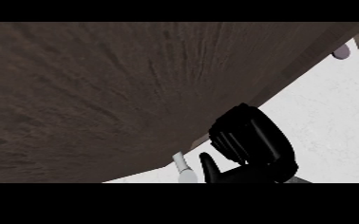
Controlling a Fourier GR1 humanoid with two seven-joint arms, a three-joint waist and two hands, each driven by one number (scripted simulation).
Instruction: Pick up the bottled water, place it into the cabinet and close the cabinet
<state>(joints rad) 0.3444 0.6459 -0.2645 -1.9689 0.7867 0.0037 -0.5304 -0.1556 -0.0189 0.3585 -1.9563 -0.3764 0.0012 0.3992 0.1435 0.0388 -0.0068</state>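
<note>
1. Bottled water is not plainly in view; a small white cylinder [180,163], which I cannot identify, stands just left of the thumb
2. Right robot hand [256,147] has fingers curled, holding nothing visible, knuckles at the edge of the dark wooden cabinet door [126,99]
3. White desk [319,123] shows below the door, at right

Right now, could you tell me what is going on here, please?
The robot's right hand, fingers curled, is against the edge of a dark wooden panel, likely the cabinet door, that fills most of the view. A small white object shows beside the thumb; I cannot tell what it is. The left hand is out of view.
</note>
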